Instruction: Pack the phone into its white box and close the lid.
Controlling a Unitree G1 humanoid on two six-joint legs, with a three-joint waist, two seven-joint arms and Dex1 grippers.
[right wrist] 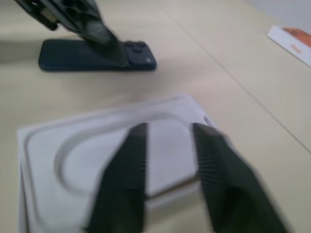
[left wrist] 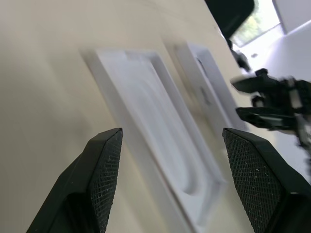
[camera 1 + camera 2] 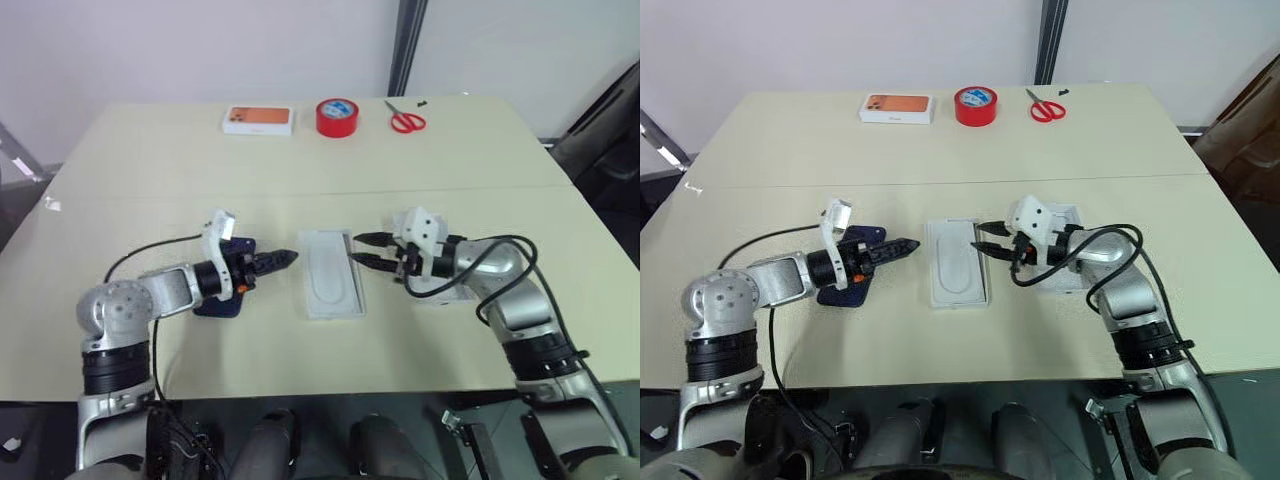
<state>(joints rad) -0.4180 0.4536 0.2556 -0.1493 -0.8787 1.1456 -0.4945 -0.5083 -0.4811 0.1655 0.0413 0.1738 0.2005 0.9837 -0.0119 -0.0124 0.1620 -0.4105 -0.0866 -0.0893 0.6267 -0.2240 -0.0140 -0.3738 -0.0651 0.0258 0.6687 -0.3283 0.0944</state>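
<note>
The dark navy phone (image 3: pixel 214 306) lies flat on the table under my left wrist, camera bump showing (image 1: pixel 138 48). My left gripper (image 3: pixel 290 258) points right above the table just past it, open and empty, fingers (image 2: pixel 104 165) wide apart. The white box with an oval recess (image 3: pixel 328 285) lies between the arms. My right gripper (image 3: pixel 355 248) points left at the box's right edge, its fingers (image 1: pixel 133 155) apart by a narrow gap over that edge. The lid sits under my right wrist, mostly covered.
At the table's far edge stand a white box with an orange picture (image 3: pixel 258 120), a red tape roll (image 3: pixel 337 116) and red-handled scissors (image 3: pixel 405 121). A seam crosses the tabletop (image 3: pixel 150 196) behind the arms.
</note>
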